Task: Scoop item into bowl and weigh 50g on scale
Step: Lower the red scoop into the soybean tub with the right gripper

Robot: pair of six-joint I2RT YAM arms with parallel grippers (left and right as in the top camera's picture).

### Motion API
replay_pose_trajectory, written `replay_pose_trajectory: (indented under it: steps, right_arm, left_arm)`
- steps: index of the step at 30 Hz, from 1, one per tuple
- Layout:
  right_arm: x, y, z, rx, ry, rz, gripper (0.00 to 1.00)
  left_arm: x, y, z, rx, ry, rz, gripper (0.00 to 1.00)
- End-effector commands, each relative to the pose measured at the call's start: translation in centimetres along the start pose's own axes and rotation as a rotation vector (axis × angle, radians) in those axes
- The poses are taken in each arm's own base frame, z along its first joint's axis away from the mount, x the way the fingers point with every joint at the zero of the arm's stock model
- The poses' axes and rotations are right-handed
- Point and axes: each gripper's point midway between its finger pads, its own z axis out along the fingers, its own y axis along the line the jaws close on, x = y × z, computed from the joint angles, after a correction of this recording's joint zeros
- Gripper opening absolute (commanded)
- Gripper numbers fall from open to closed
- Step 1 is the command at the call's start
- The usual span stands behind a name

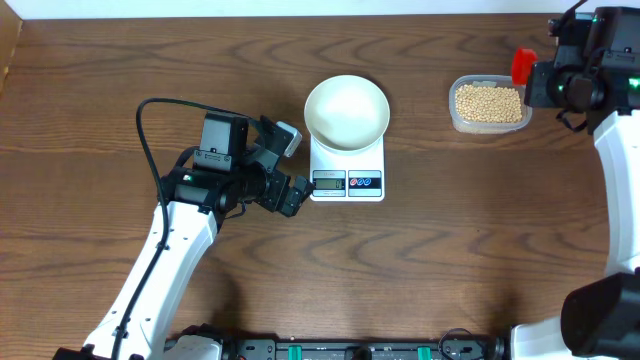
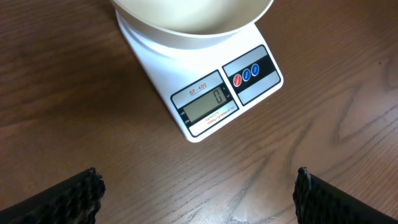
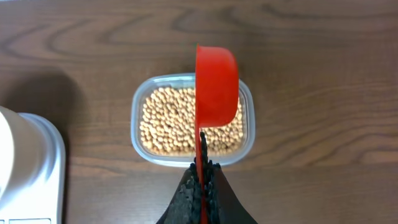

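Note:
The white bowl (image 1: 346, 112) stands empty on the white scale (image 1: 347, 181); the display (image 2: 207, 106) reads 0. The pale tan beans (image 1: 488, 102) fill a clear plastic tub (image 1: 457, 119) at the back right. My right gripper (image 3: 202, 168) is shut on the handle of a red scoop (image 3: 216, 87), whose head hangs above the beans (image 3: 168, 121) in the tub. The scoop (image 1: 521, 65) shows at the tub's right end in the overhead view. My left gripper (image 1: 290, 192) is open and empty, just left of the scale's front; its fingers (image 2: 196, 193) frame bare table.
The table (image 1: 450, 250) is dark brown wood. A black cable (image 1: 150, 140) loops over the left arm. The tub (image 3: 140, 140) lies to the right of the scale (image 3: 31, 168).

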Motion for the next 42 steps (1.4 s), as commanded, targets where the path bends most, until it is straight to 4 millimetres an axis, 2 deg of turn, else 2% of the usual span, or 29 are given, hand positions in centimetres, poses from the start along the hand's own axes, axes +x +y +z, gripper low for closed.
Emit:
replay_pose_trajectory:
  steps: [1, 8, 16, 20, 26, 35, 42]
  right_arm:
    - [0.5, 0.7, 0.9, 0.001, 0.036, -0.039, 0.01]
    - [1.8, 1.5, 1.2, -0.022, 0.091, 0.017, 0.01]
    - [3.7, 1.0, 3.9, -0.009, 0.187, 0.025, 0.01]
    - [4.6, -0.1, 5.1, 0.05, 0.228, 0.038, 0.01]
    - [4.4, -1.1, 5.5, 0.111, 0.222, 0.034, 0.01]
    - [3.2, -1.5, 5.9, 0.131, 0.169, 0.03, 0.01]
    - [5.4, -0.4, 8.1, 0.11, 0.263, 0.008, 0.01]
  left_arm:
    - [0.1, 0.1, 0.1, -0.004, 0.004, 0.005, 0.99]
    - [0.1, 0.1, 0.1, -0.004, 0.004, 0.005, 0.99]
    - [0.2, 0.1, 0.1, -0.003, 0.01, 0.002, 0.99]
    - [0.2, 0.1, 0.1, -0.003, 0.01, 0.002, 0.99]
    - [0.2, 0.1, 0.1, -0.003, 0.01, 0.002, 0.99]
    - [0.2, 0.1, 0.1, -0.003, 0.01, 0.002, 0.99]
    - [0.2, 0.1, 0.1, -0.003, 0.01, 0.002, 0.99]
